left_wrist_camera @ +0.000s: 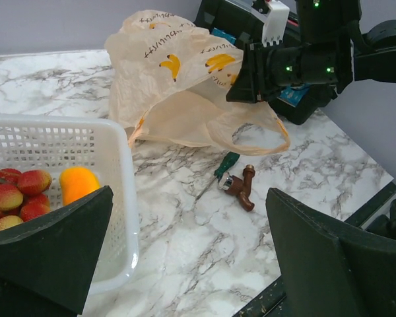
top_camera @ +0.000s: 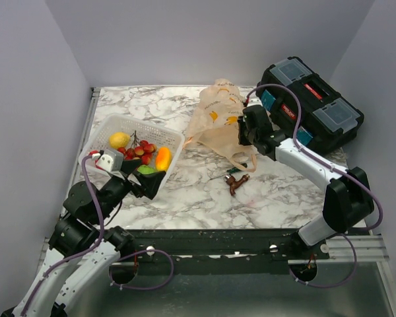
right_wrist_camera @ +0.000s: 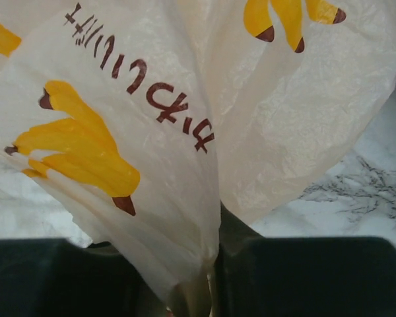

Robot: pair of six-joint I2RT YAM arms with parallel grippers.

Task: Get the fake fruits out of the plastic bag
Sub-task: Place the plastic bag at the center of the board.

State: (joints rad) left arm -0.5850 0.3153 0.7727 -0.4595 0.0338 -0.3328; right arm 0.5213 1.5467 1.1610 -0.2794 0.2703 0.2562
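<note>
A: Left gripper (left_wrist_camera: 190, 198)?
B: Fingers are standing wide apart, holding nothing. It's hovering at the near corner of the basket (left_wrist_camera: 66, 142).
A: Right gripper (right_wrist_camera: 214, 261)?
B: It's pushing into the bag (top_camera: 214, 119) from the toolbox (top_camera: 313, 102) side. Fingers are sitting almost together, pinching a fold of bag film that's running down into the slit between them.
A: Bag's where?
B: It's sitting bunched up on the table (top_camera: 185, 198), between basket and toolbox, one loop handle drooping toward the near edge.
A: What's in the basket?
B: Lemon (top_camera: 119, 139) is lying at the far end, orange fruit (top_camera: 163, 158) and green fruit (top_camera: 147, 170) at the near end, berries (top_camera: 140, 150) between. Red one, can't tell it from the berries. Bag's inside isn't showing.
A: Anything else?
B: Brown tap (left_wrist_camera: 239, 187) is lying on the table, just by that handle.
</note>
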